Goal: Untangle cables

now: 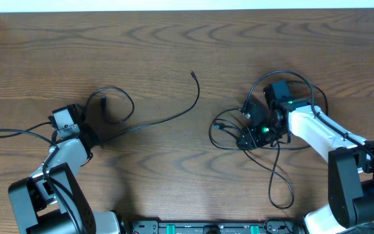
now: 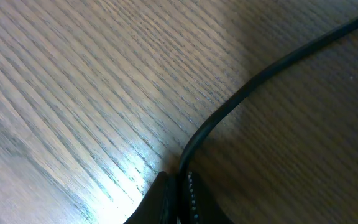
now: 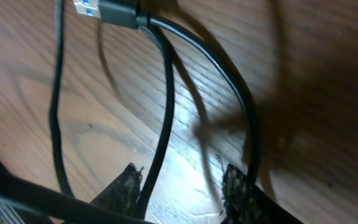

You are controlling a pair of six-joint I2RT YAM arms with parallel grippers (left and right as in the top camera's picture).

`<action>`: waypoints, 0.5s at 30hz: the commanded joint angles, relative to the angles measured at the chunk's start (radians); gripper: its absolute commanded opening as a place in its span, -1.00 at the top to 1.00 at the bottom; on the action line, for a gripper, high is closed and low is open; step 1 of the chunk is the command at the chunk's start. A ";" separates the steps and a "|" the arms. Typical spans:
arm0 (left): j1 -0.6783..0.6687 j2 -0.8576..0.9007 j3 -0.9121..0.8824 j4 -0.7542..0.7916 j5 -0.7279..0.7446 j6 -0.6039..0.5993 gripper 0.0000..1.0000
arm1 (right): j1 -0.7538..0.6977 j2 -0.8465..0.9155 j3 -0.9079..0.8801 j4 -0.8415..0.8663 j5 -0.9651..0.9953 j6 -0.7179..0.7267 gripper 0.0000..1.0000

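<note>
A long black cable (image 1: 174,117) runs across the table from a plug end near the middle to a loop by my left arm. My left gripper (image 1: 95,138) is shut on it; in the left wrist view the jaws (image 2: 180,186) pinch the cable (image 2: 247,87), which runs up and to the right. A tangle of black cables (image 1: 223,133) lies under my right gripper (image 1: 247,125). In the right wrist view the jaws (image 3: 179,183) are open with one black cable (image 3: 163,124) passing between the fingertips. A USB plug (image 3: 114,9) lies ahead. No white cable shows.
The wooden table's far edge (image 1: 187,9) runs along the top. A loop of the tangle trails toward the front edge (image 1: 279,179). Thicker black arm wires (image 1: 5,132) arch over the right wrist (image 1: 284,75) and trail left of the left arm.
</note>
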 commanded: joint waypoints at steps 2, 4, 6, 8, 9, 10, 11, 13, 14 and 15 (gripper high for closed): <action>-0.008 0.070 -0.064 -0.037 0.149 -0.002 0.85 | 0.008 -0.019 0.004 -0.009 0.031 0.032 0.26; -0.008 0.070 -0.064 -0.037 0.149 -0.002 0.85 | 0.020 -0.019 0.004 -0.008 0.031 0.032 0.27; -0.008 0.070 -0.064 -0.037 0.150 -0.002 0.85 | 0.037 -0.019 0.004 -0.008 0.031 0.032 0.32; -0.008 0.070 -0.064 -0.037 0.154 -0.002 0.85 | 0.058 -0.019 0.004 -0.004 0.031 0.032 0.40; -0.008 0.070 -0.064 -0.035 0.161 -0.002 0.85 | 0.068 -0.019 0.004 -0.001 0.031 0.032 0.47; -0.008 0.070 -0.064 -0.034 0.174 -0.002 0.85 | 0.082 -0.019 0.004 0.003 0.031 0.032 0.53; -0.008 0.070 -0.064 -0.031 0.175 -0.002 0.85 | 0.098 -0.019 0.004 0.008 0.031 0.031 0.68; -0.008 0.070 -0.064 -0.031 0.174 -0.002 0.85 | 0.123 -0.019 0.004 0.020 0.032 0.031 0.92; -0.008 0.070 -0.064 -0.031 0.174 -0.002 0.85 | 0.135 -0.019 0.004 0.027 0.031 0.031 0.98; -0.008 0.070 -0.064 -0.031 0.174 -0.002 0.85 | 0.148 -0.019 0.004 0.034 0.032 0.031 0.98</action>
